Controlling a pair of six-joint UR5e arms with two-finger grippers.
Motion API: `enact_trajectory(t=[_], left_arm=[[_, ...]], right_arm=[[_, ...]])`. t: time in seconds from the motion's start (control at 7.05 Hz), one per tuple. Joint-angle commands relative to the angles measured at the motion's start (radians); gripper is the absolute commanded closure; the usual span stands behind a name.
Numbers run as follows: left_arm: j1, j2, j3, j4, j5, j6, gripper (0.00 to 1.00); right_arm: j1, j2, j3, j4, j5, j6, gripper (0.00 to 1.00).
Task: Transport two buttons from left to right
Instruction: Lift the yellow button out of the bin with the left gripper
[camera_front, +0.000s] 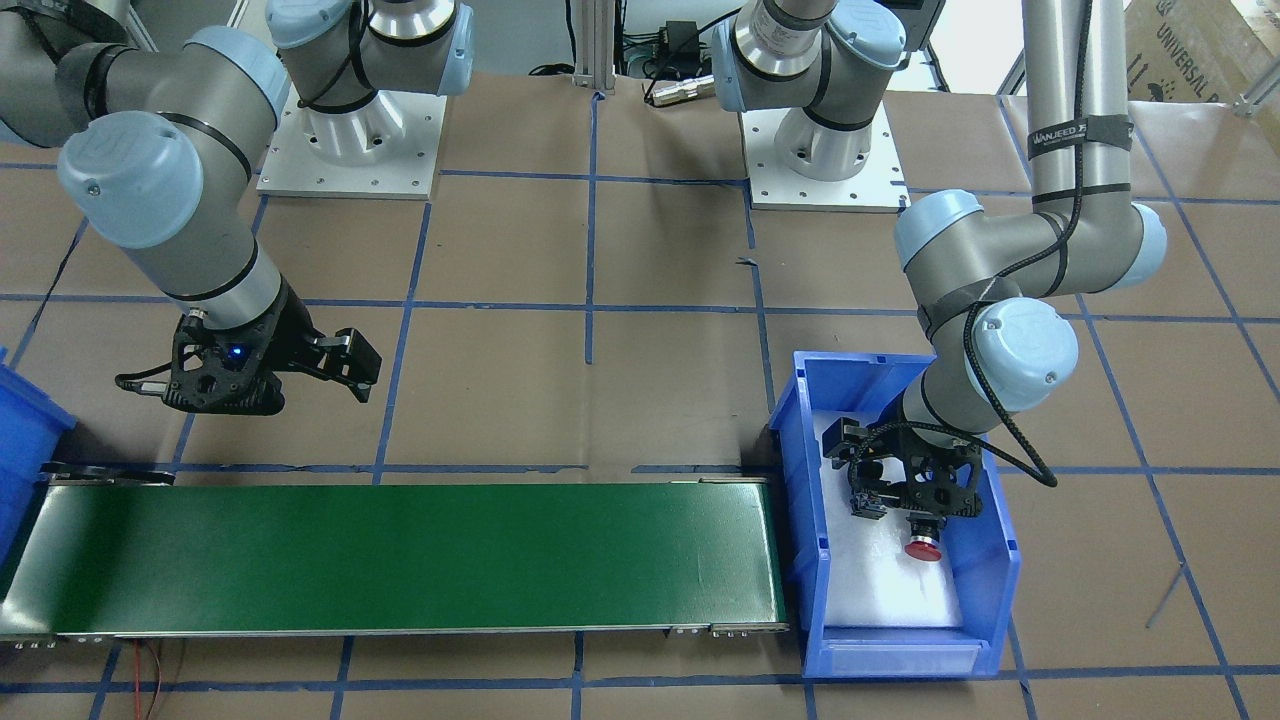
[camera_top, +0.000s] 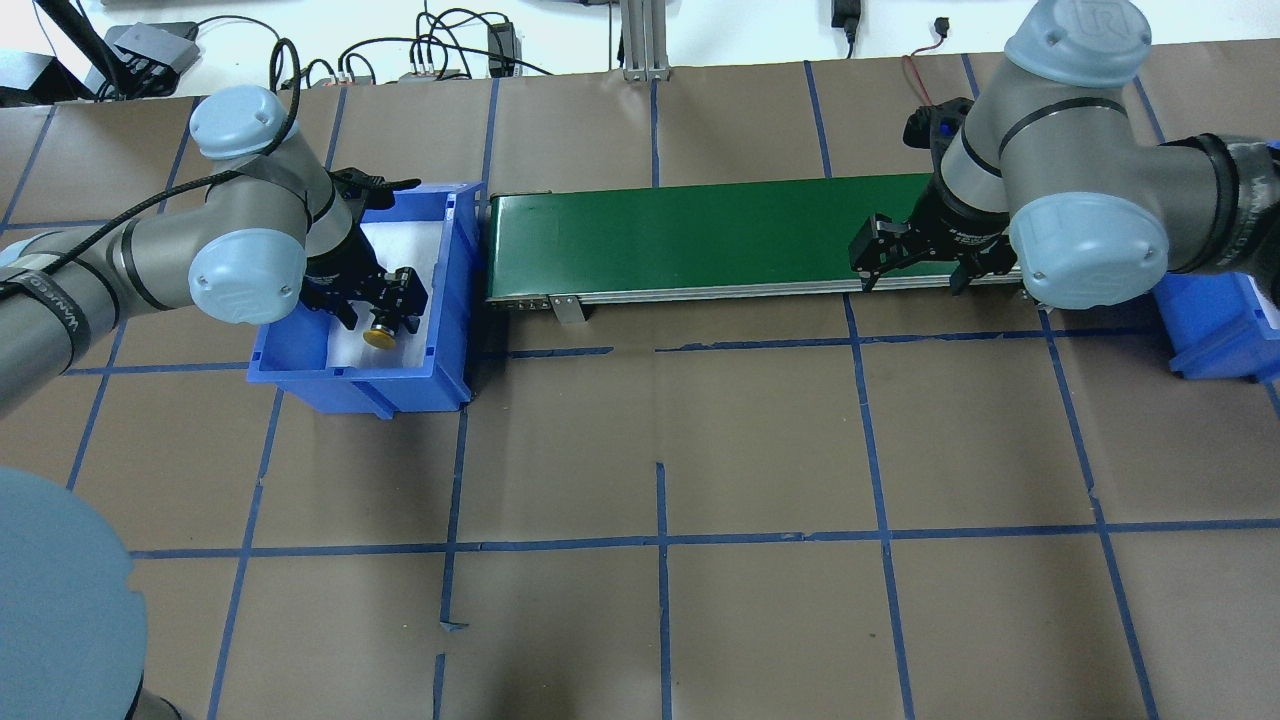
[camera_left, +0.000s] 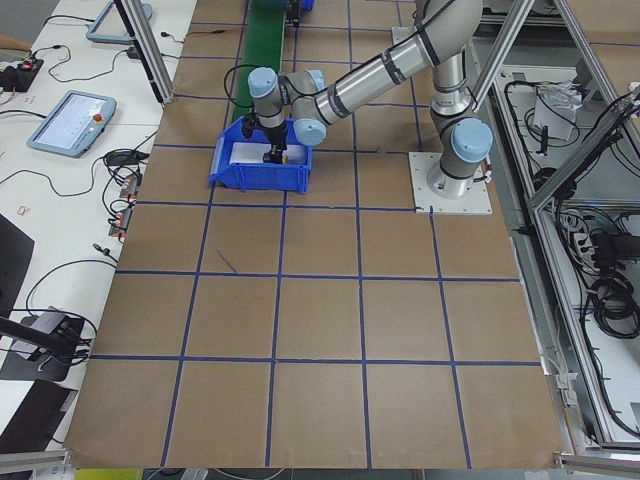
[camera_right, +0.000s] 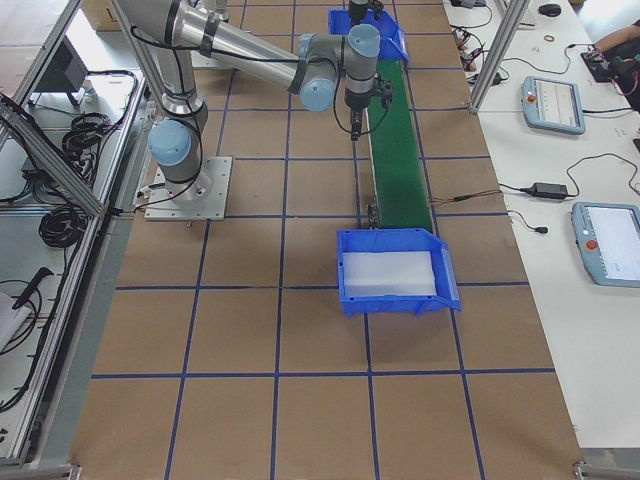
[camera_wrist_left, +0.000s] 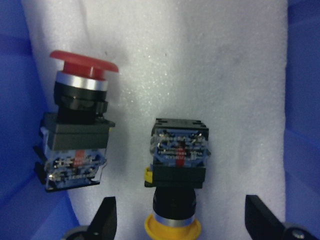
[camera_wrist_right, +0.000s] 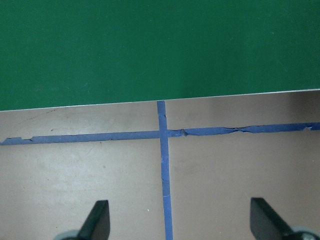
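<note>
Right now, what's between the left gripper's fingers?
The yellow button, lying on white foam with gaps either side; the red button lies beside it. The left wrist view shows it.

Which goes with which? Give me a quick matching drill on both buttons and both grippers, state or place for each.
Things:
1. red button
2. yellow button
3. left gripper
4. right gripper

States:
A. open, over brown paper beside the green belt
B. lying on the foam, cap pointing away from the left gripper's fingers
C. lying on the foam, cap toward the left gripper's fingers
D. open, down inside the blue bin

Pairs: 1-B, 2-C, 3-D, 4-A
</note>
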Motion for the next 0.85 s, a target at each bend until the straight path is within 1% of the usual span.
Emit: enact_trajectory(t=[0.0,0.14,0.28,0.71], left_arm=[[0.000,0.000,0.000,0.003,0.000,0.001,0.46],[0.000,0.000,0.007,0.003,0.000,0.001,0.54],[0.000,-0.002,0.005,0.003,0.000,0.001,0.59],[0.000,0.018,0.011,0.000,-0.002,0.007,0.67]], right_arm=[[-0.002,0.017,-0.006,-0.005,0.000,-0.003,0.00],[-0.002,0.016,-0.003,-0.003,0.000,-0.004,0.00],[-0.002,0.017,-0.006,-0.003,-0.003,-0.007,0.00],[-0.002,0.017,-0.006,-0.005,-0.002,-0.006,0.00]])
